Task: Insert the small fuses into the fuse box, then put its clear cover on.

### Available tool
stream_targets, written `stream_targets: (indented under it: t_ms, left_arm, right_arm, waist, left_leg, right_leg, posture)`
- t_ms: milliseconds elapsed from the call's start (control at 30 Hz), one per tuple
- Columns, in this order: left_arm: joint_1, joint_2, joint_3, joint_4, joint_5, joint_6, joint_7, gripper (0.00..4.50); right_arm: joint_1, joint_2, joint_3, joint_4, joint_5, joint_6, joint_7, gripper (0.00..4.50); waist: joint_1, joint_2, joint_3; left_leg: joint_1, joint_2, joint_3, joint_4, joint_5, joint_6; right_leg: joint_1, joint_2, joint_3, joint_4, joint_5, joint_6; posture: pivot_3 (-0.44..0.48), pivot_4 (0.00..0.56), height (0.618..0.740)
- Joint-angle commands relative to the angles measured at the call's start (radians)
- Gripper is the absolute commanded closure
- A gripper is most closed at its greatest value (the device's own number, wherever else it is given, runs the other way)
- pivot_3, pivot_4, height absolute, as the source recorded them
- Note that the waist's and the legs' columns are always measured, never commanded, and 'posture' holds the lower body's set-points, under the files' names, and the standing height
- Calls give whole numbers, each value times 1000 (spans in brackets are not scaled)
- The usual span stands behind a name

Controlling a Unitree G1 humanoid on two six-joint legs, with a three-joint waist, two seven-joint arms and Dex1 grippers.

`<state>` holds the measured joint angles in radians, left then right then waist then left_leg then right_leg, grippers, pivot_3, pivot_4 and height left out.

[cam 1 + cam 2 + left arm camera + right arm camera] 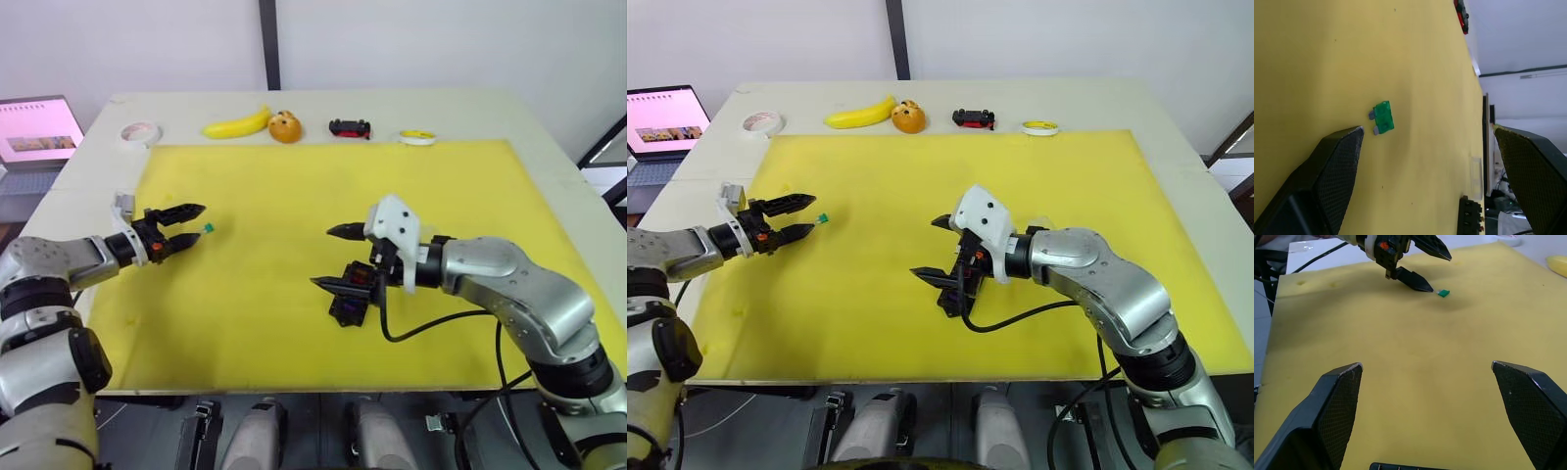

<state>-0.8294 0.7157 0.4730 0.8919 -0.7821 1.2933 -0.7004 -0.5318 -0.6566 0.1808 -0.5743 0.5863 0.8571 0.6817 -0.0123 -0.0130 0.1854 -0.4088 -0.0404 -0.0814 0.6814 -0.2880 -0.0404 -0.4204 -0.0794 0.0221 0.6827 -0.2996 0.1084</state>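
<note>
The left arm reaches in low from the mat's 9 o'clock edge, forearm level, its left gripper (193, 220) pointing toward 3 o'clock over the yellow mat (294, 186). The right arm bends in from 4 o'clock, elbow raised, so the right gripper (932, 250) points toward 9 o'clock near the mat's middle. Under and behind that gripper lies the fuse box (351, 297), a black block largely hidden by the wrist; its slots cannot be made out from the head views, and only a corner (1470, 218) shows in the left wrist view. Just beside it there, a faint clear cover (1476, 171) is barely discernible. Both grippers have their fingers spread wide and grip nothing. A teal fuse (1383, 117) lies flat on the mat just off the left gripper's lower fingertip (194, 237), apparently not touching.
</note>
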Motion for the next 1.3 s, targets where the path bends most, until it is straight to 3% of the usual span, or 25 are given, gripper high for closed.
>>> stream_targets:
  t_ms: [33, 333, 1300]
  left_arm:
    - [-11, -7, -28, 37, 50, -52, -32, 0]
    - [-49, -31, -101, 83, 136, -85, -104, 0]
    - [-89, -140, -39, 145, 178, -121, -84, 0]
  right_arm:
    - [-12, 8, -13, -31, -7, -5, -11, 12]
    - [2, 2, -22, -45, -15, 5, -14, 12]
    - [-4, -11, -37, -29, -39, 11, -20, 12]
  waist:
    - [1, 0, 0]
    - [3, 0, -1]
    - [26, 0, -1]
  left_leg:
    - [0, 0, 0, 0, 0, 0]
    - [0, 0, -1, 0, 0, 1]
    - [2, -4, -4, 1, 0, 3]
  right_leg:
    - [0, 0, 0, 0, 0, 0]
    - [1, 0, -1, 1, 0, 0]
    - [6, -2, -3, 1, 0, 0]
  posture:
    - [0, 150, 740]
    - [0, 150, 740]
    - [0, 150, 740]
